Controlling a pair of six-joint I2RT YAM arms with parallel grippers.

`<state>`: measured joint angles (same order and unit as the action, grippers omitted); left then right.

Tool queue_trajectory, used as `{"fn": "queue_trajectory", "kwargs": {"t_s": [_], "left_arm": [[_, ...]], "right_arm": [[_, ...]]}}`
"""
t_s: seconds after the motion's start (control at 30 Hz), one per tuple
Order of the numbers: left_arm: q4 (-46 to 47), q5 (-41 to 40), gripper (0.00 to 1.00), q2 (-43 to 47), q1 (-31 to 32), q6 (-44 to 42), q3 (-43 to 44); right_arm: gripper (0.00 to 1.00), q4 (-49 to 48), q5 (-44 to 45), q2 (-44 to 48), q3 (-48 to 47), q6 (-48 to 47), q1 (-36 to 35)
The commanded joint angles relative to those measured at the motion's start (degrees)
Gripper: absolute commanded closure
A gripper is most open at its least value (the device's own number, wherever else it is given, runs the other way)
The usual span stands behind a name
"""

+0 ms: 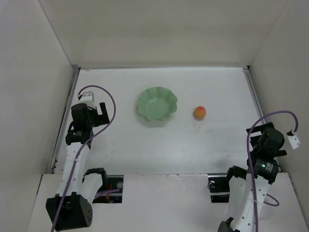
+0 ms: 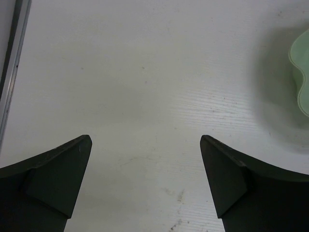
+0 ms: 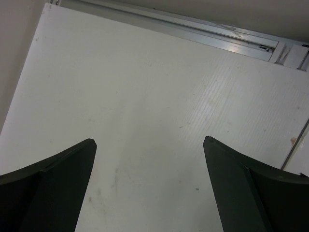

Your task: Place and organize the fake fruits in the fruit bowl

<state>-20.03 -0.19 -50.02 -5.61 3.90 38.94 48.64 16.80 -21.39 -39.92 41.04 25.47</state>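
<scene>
The fruit, a small orange ball with a red blush, lies on the white table to the right of the bowl and apart from it. The pale green bowl with a wavy rim stands at the table's middle and holds nothing. Its rim shows at the right edge of the left wrist view. My left gripper is at the left side, left of the bowl, open and empty. My right gripper is at the right side, nearer than the fruit, open and empty over bare table.
White walls close in the table at the back and on both sides. A metal rail runs along the left edge and another along the table edge in the right wrist view. Purple cables loop over both arms.
</scene>
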Motion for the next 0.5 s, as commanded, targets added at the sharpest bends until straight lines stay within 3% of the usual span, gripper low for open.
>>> {"fn": "queue_trajectory", "kwargs": {"t_s": [0.0,0.1,0.27,0.47], "left_arm": [[1.83,3.17,0.00,3.26,0.02,0.23,-0.97],[4.82,5.45,0.00,5.45,-0.24,-3.36,-3.42],[7.46,6.87,0.00,7.83,1.51,-7.68,-4.84],[7.38,6.78,0.00,4.67,3.63,-8.03,-3.61]], "right_arm": [[0.00,-0.65,1.31,0.82,-0.33,0.97,-0.90],[0.00,-1.70,-1.75,1.26,0.54,0.45,-2.66],[0.00,-12.33,-10.99,-4.69,0.29,-3.76,-13.09],[0.00,-19.28,3.65,-22.70,-3.14,-9.92,-35.93]]}}
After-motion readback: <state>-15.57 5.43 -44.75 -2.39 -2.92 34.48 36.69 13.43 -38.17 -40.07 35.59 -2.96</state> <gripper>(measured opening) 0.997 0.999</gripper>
